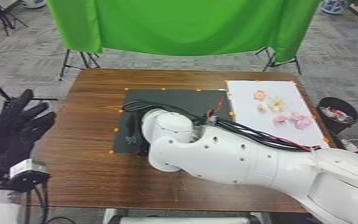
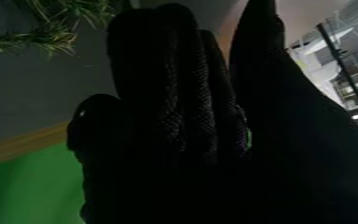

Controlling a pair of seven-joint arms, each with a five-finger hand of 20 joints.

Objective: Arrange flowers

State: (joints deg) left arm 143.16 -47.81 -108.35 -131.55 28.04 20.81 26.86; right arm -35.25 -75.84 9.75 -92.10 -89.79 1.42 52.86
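Over your brown wooden table [image 1: 91, 170] and dark rectangular mat [image 1: 180, 95], your black fabric-gloved right hand [image 2: 175, 90] is nearer the work than your matching left hand [image 1: 14, 131]; both are open. Your green needle-leaved sprig [image 2: 49, 39] lies beyond the right fingertips, away from the thumb. You can't tell its stem's line, so judge that before closing.

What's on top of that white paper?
Little flowers are on the white paper: pink ones, pale yellow ones and an orange one. The robot's right arm and its cables cover the lower left part, so I can't see what's there.
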